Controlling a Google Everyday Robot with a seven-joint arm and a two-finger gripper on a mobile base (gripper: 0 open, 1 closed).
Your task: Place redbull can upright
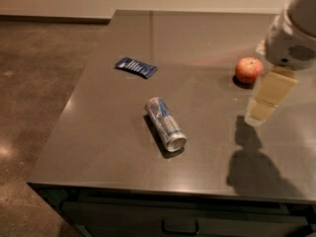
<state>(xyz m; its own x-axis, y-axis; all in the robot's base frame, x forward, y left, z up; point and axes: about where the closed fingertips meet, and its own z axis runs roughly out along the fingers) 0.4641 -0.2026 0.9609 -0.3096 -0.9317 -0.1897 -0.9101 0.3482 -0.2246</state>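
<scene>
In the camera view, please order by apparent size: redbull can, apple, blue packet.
1. redbull can, lying nearest the camera.
2. apple and blue packet: about alike, not ranked.
The gripper hangs at the right, near the apple.
</scene>
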